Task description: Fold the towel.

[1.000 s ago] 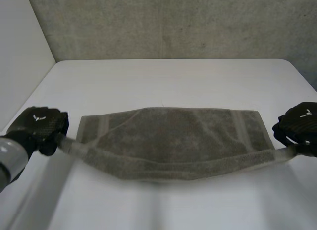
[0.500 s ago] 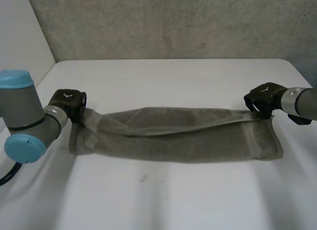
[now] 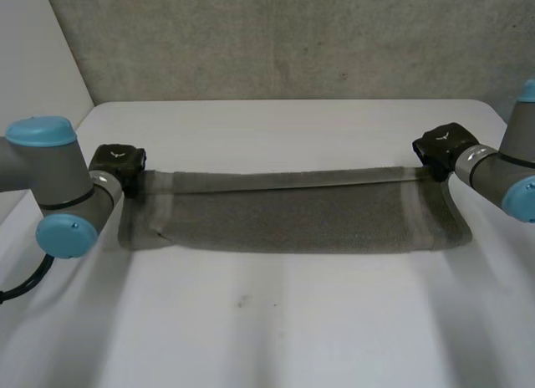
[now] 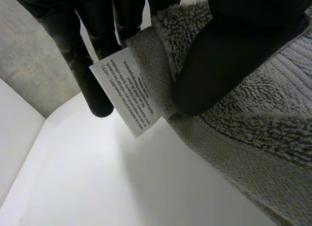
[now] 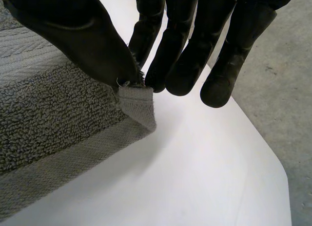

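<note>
Now you can see the towel (image 3: 292, 216) lying as a long grey strip across the white table (image 3: 276, 321). It is folded along its length, and its far edge runs straight between the two hands. The left hand (image 3: 117, 164) is at the far left corner of the towel. In its wrist view you see the thumb clamping that corner against the fingers, with a white printed label (image 4: 129, 92) sticking out just beside them. The right hand (image 3: 441, 145) is at the far right corner, where thumb and fingertips pinch the tip of the hem.
</note>
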### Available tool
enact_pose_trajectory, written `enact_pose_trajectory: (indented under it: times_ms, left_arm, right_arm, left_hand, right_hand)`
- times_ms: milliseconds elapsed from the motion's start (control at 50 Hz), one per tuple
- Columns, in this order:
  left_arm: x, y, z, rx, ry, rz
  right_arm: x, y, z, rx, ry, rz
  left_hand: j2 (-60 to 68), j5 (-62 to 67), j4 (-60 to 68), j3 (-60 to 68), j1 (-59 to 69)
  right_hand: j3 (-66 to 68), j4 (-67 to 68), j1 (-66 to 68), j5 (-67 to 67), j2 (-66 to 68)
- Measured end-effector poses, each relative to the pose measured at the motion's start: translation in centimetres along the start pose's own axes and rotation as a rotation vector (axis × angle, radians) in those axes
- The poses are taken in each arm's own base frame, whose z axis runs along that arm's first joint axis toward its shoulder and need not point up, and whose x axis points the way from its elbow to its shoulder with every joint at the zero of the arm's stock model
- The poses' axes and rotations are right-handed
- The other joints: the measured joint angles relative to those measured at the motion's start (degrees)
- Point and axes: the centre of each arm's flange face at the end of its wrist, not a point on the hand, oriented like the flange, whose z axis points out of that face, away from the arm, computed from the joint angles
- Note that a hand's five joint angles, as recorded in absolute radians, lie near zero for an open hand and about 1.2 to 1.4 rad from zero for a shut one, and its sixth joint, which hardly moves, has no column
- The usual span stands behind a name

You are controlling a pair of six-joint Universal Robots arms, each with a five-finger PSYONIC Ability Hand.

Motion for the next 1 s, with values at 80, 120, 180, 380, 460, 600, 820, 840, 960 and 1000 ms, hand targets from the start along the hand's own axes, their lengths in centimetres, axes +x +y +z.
enact_pose_trajectory:
  times_ms: [80, 120, 180, 380, 460, 600, 820, 840, 960, 1000]
  left_arm:
    - [0.3, 0.1, 0.0, 0.0, 0.005, 0.002]
    - [0.3, 0.1, 0.1, 0.0, 0.007, 0.002]
    - [0.4, 0.1, 0.0, 0.0, 0.008, 0.002]
    - [0.5, -0.4, -0.3, 0.003, 0.01, 0.0]
    - [0.2, -1.4, -0.7, 0.02, -0.004, -0.011]
    - [-1.0, -4.2, -2.0, 0.076, -0.051, -0.051]
    - [-2.0, -6.8, -5.4, 0.123, -0.06, -0.062]
    - [-2.0, -6.7, -5.9, 0.117, -0.055, -0.062]
    - [-1.2, -5.1, -8.0, 0.067, -0.009, -0.059]
    - [-0.6, -4.2, -8.8, 0.045, 0.02, -0.059]
  right_arm:
    - [-0.8, 0.0, 0.4, 0.0, -0.01, -0.007]
    - [-1.1, 0.0, 0.5, -0.003, -0.014, -0.009]
    - [-1.4, 0.0, 0.5, -0.009, -0.019, -0.012]
    - [-1.0, -0.7, 0.6, 0.007, 0.001, -0.016]
    - [0.0, -2.1, 0.3, 0.044, 0.034, -0.012]
    - [2.5, -5.7, -1.5, 0.131, 0.099, 0.03]
    - [4.2, -8.1, -5.8, 0.146, 0.105, 0.056]
    - [4.0, -7.9, -6.4, 0.132, 0.091, 0.06]
    - [2.6, -5.6, -8.6, 0.06, 0.003, 0.087]
    - [1.7, -4.1, -9.6, 0.028, -0.042, 0.107]
  left_hand:
    - [0.0, 0.0, 0.0, 0.0, 0.0]
    - [0.0, 0.0, 0.0, 0.0, 0.0]
    - [0.0, 0.0, 0.0, 0.0, 0.0]
    - [-39.33, -38.46, -39.06, -38.56, -36.92]
    - [-53.18, -52.31, -52.75, -52.72, -52.07]
    - [-58.4, -56.8, -58.28, -58.18, -57.35]
    - [-58.57, -56.98, -58.52, -58.42, -57.57]
    - [-58.55, -56.98, -58.51, -58.41, -57.57]
    - [-58.33, -56.97, -58.37, -58.28, -57.38]
    - [-58.23, -56.96, -58.27, -58.27, -57.38]
  right_hand:
    - [0.0, 0.0, 0.0, 0.54, 0.0]
    - [0.0, 0.0, 0.0, 0.54, 0.0]
    - [0.0, 0.0, 0.0, 0.54, 0.0]
    - [-52.53, -52.7, -52.85, -55.32, -52.42]
    - [-62.14, -61.89, -62.07, -63.16, -61.29]
    - [-62.17, -61.89, -62.8, -63.16, -61.29]
    - [-62.17, -61.89, -63.02, -63.16, -61.29]
    - [-62.17, -61.89, -63.02, -63.16, -61.29]
    - [-62.17, -61.89, -63.04, -63.16, -61.29]
    - [-62.17, -61.89, -63.04, -63.16, -61.29]
